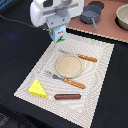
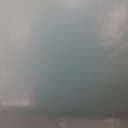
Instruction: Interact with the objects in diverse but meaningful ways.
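Nearest the camera in the exterior view, the brown sausage point(image 1: 67, 96) lies with its long axis across the placemat's point(image 1: 100, 75) front edge, the yellow cheese wedge point(image 1: 37, 88) just beside it toward that view's left. Behind them the tan plate point(image 1: 68, 64) sits between knife point(image 1: 70, 80) and fork point(image 1: 79, 56). Farthest, at the mat's back corner, the gripper point(image 1: 58, 33) appears clenched on the light blue carton point(image 1: 59, 35), though the blurred wrist view confirms nothing; open mat lies toward the right edge.

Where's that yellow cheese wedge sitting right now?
In the exterior view, the cheese wedge lies on the placemat's near corner at the view's left, beside the sausage and below the fork.
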Controlling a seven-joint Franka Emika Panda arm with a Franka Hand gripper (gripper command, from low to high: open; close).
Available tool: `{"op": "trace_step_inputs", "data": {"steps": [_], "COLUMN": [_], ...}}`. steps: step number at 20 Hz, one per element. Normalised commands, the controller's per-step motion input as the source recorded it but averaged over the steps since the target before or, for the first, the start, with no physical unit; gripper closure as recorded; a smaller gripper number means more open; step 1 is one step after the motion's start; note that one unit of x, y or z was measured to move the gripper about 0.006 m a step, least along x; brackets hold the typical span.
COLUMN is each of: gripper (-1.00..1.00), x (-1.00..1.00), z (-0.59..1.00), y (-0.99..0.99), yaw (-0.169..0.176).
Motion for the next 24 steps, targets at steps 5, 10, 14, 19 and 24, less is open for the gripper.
{"op": "trace_step_inputs", "data": {"steps": [5, 10, 14, 19, 24], "gripper": [1.0, 1.0, 1.0, -1.0, -1.0], "x": [-0.72, -0.58, -0.35, -0.06, -0.18], "z": [-0.69, -0.63, -0.39, 0.02, 0.39], "y": [-0.62, -0.27, 0.0, 0.05, -0.03], "yaw": [0.0, 0.005, 0.015, 0.011, 0.015]}}
